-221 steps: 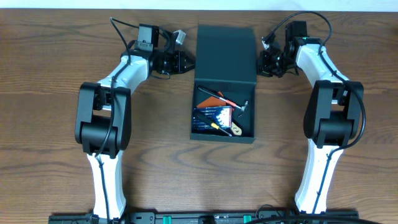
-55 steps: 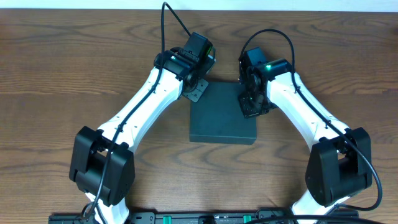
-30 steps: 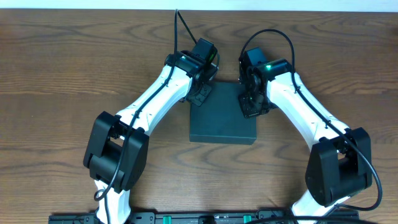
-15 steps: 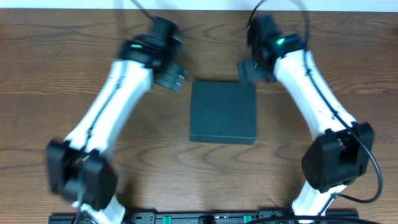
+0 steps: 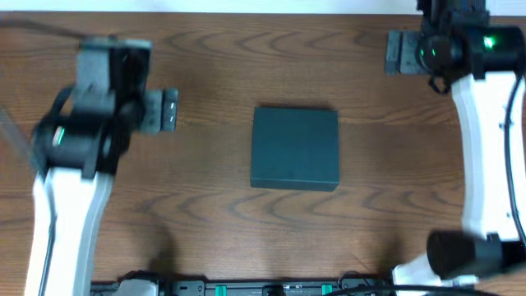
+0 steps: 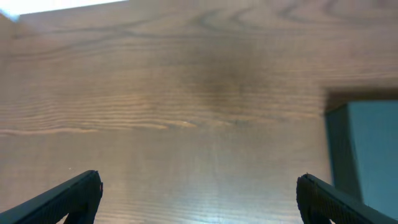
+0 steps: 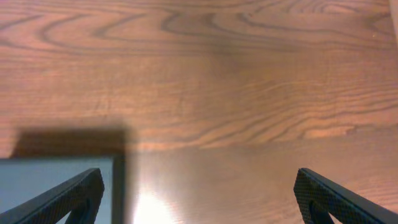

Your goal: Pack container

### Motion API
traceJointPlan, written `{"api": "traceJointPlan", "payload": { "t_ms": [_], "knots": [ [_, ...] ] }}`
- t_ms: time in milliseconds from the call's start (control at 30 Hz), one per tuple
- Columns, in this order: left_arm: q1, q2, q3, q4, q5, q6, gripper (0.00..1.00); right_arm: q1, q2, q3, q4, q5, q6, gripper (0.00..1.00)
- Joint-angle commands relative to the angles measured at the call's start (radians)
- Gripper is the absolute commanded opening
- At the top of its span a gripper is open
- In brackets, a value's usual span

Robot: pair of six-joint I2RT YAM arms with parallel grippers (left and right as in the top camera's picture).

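The container (image 5: 296,148), a dark teal box, lies with its lid shut at the middle of the table. My left gripper (image 5: 168,110) hangs well to its left, open and empty. Up at the far right, my right gripper (image 5: 396,51) is also open and holds nothing. In the left wrist view the left gripper (image 6: 199,180) has its fingers (image 6: 68,199) wide apart over bare wood, with the container's edge (image 6: 370,149) at the right. The right wrist view shows the right gripper (image 7: 199,175) spread over bare wood, with a corner of the container (image 7: 56,177) at lower left.
The wooden table (image 5: 205,214) surrounds the box. Both arms look blurred in the overhead view. A pale strip (image 6: 62,5) runs beyond the table's far edge.
Both grippers were shut and at the sides of the open box's raised lid. They have since opened and swung outward and up, the left to the left, the right to the far right.
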Motion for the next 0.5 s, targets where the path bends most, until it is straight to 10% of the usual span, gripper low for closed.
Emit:
{"api": "traceJointPlan", "payload": {
  "t_ms": [0, 467],
  "knots": [
    [-0.002, -0.161, -0.126, 0.038, 0.014, -0.024, 0.99, 0.021, -0.183, -0.185, 0.047, -0.009, 0.025, 0.99],
    [-0.002, -0.644, -0.676, 0.282, 0.063, -0.021, 0.99, 0.071, -1.078, -1.084, 0.435, -0.01, 0.068, 0.99]
  ]
}}
